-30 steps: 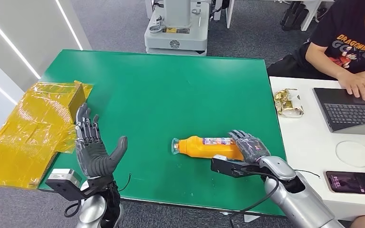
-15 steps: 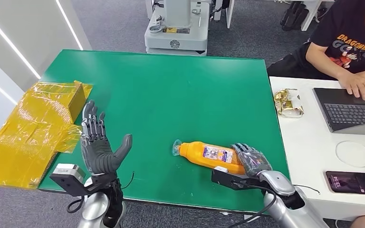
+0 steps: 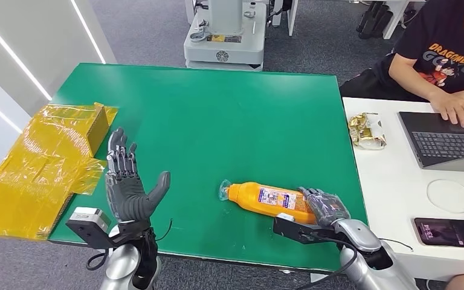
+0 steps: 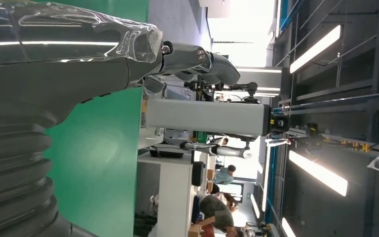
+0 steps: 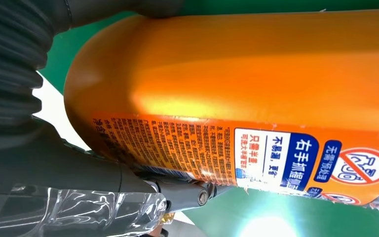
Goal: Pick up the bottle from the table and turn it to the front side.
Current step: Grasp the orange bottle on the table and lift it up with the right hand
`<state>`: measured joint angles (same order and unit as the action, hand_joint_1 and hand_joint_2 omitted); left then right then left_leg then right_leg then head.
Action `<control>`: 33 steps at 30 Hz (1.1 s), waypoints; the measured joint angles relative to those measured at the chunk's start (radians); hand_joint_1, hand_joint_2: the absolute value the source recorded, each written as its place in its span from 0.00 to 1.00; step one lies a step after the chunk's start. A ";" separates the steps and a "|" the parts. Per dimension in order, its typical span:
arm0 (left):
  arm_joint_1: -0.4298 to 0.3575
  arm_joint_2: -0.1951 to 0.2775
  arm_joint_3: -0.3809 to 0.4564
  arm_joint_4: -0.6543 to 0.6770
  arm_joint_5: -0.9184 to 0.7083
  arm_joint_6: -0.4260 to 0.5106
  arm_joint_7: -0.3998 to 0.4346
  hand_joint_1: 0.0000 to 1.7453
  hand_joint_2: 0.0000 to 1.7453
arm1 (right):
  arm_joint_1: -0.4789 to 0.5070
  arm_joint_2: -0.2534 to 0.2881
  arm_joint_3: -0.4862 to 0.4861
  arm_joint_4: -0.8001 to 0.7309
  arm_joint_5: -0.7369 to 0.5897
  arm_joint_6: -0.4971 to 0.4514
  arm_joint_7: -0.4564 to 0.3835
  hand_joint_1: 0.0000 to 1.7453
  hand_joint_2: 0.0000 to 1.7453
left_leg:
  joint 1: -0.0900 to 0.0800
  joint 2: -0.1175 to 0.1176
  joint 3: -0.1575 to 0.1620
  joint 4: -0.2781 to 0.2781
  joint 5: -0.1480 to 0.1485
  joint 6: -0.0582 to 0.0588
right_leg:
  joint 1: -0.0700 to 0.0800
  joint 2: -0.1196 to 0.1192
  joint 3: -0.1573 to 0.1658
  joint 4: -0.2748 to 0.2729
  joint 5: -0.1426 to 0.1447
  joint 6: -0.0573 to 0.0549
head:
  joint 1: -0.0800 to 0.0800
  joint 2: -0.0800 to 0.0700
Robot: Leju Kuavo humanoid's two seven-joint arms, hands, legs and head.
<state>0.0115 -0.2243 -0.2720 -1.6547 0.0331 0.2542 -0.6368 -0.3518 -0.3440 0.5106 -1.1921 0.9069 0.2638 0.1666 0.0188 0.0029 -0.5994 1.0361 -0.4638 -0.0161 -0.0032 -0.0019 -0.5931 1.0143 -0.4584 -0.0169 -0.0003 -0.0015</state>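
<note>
**Right hand grips the base of the lying bottle, cap pointing left**

The orange plastic bottle with a printed label and clear cap (image 3: pixel 264 197) lies on its side on the green table (image 3: pixel 217 115), near the front edge and right of centre. Its long axis runs left to right, tilted slightly: the cap end points left and a little farther away, the base end right and nearer. The grey many-fingered right hand (image 3: pixel 321 206) is wrapped around that base end, fingers curled over the top of the body, so it is grasping the bottle; the right wrist view shows the orange body (image 5: pixel 256 89) pressed close against the palm, label text facing the camera.

The grey left hand (image 3: pixel 127 187) stands well apart to the left, palm up and fingers spread, holding nothing, just beside the yellow film-wrapped cardboard box (image 3: pixel 42 163) at the table's left edge.

The right hand is plainly the nearer one. The lift probably turns on a firm hold on the base, with the cap end unsupported.
</note>
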 joint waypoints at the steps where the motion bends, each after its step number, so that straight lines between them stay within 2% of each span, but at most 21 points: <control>1: 0.000 0.000 0.000 0.002 0.000 0.000 0.000 0.00 1.00 | 0.001 0.000 -0.001 0.000 0.004 -0.005 -0.003 1.00 1.00 | 0.000 0.000 0.000 0.000 0.000 0.000 | 0.000 0.000 0.000 0.000 0.000 0.000 | 0.000 0.000; 11: -0.001 0.000 -0.002 0.022 0.000 0.008 -0.003 0.00 1.00 | 0.011 0.024 -0.022 0.002 0.028 -0.066 -0.042 1.00 1.00 | 0.000 0.000 0.000 0.000 0.000 0.000 | 0.000 0.000 0.000 0.000 0.000 0.000 | 0.000 0.000; 21: -0.004 -0.002 -0.009 0.032 0.001 0.029 -0.005 0.00 1.00 | 0.015 0.097 -0.062 -0.019 0.070 -0.250 -0.093 1.00 1.00 | 0.000 0.000 0.000 0.000 0.000 0.000 | 0.000 0.000 0.000 0.000 0.000 0.000 | 0.000 0.000; 29: -0.003 -0.006 -0.011 0.039 -0.003 0.044 -0.022 0.00 1.00 | 0.087 0.179 -0.086 -0.141 0.098 -0.469 -0.174 1.00 1.00 | 0.000 0.000 0.000 -0.001 0.000 0.000 | 0.000 0.000 -0.001 0.000 -0.001 0.000 | 0.000 0.000; 33: -0.002 -0.008 -0.011 0.039 -0.004 0.049 -0.024 0.00 1.00 | 0.133 0.215 -0.086 -0.196 0.079 -0.624 -0.248 1.00 1.00 | 0.000 0.000 0.000 -0.001 0.000 0.000 | 0.000 0.000 0.000 0.000 -0.001 0.000 | 0.000 0.000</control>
<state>0.0096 -0.2326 -0.2827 -1.6159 0.0288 0.3036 -0.6611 -0.2188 -0.1293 0.4246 -1.3881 0.9861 -0.3604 -0.0815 0.0190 0.0027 -0.5998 1.0351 -0.4637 -0.0163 -0.0030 -0.0022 -0.5935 1.0145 -0.4591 -0.0169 -0.0003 -0.0015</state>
